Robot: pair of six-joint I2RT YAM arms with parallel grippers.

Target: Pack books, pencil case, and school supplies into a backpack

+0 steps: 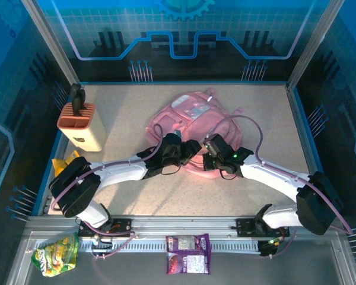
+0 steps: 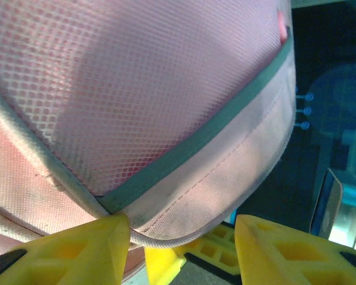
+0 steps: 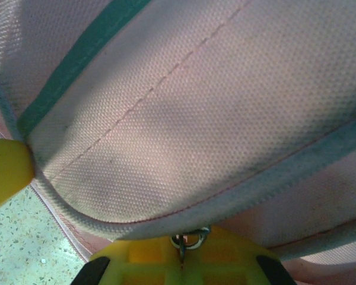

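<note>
The backpack has the left tool open at its edge, right tool pinching its zip pull.

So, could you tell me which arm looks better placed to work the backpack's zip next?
Right, probably: the right pincer is shut at the edge of the backpack, a small metal zip ring right at one finger, while the left pincer stands open beside the mesh pocket, gripping nothing.

Beige block left; snack bag, packets front.
</note>
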